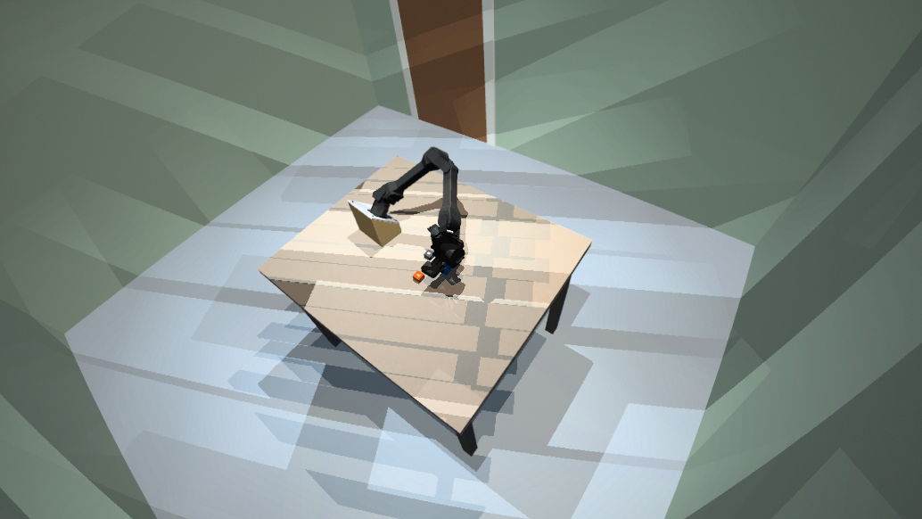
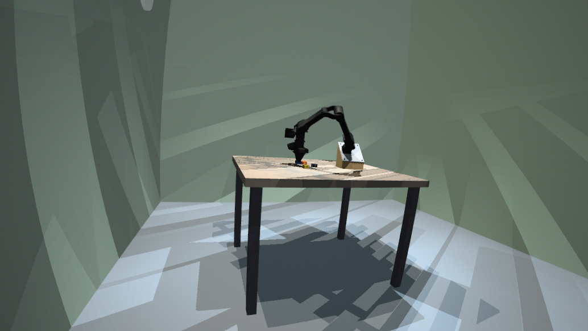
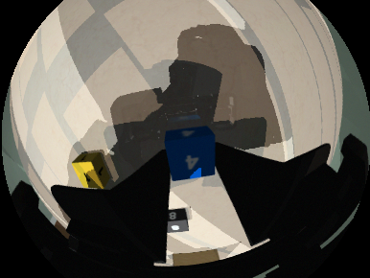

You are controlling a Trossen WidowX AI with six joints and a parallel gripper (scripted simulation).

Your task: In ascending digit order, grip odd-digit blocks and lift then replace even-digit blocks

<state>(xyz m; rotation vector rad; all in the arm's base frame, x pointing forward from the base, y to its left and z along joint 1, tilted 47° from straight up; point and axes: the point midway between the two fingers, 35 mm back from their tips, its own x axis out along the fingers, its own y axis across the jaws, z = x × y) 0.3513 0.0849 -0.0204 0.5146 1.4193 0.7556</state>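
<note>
My gripper (image 3: 190, 151) (image 1: 447, 274) (image 2: 299, 160) points straight down near the middle of the table and is shut on a blue block (image 3: 189, 153) (image 2: 297, 163) printed with a 4. The block sits squarely between the two dark fingers. I cannot tell whether it rests on the table or hangs just above it. A yellow block (image 3: 89, 171) lies to the left in the wrist view, and its digit is unclear. A small black block (image 3: 176, 219) (image 2: 314, 165) lies below the blue one in the wrist view. An orange block (image 1: 417, 275) (image 2: 305, 164) lies on the table close beside the gripper.
The arm's base stands on a tan wedge mount (image 1: 377, 226) (image 2: 350, 159) at the back of the wooden table (image 1: 387, 334) (image 2: 288, 181). The blocks lie close together around the gripper. A brown door (image 1: 445, 64) is in the far wall.
</note>
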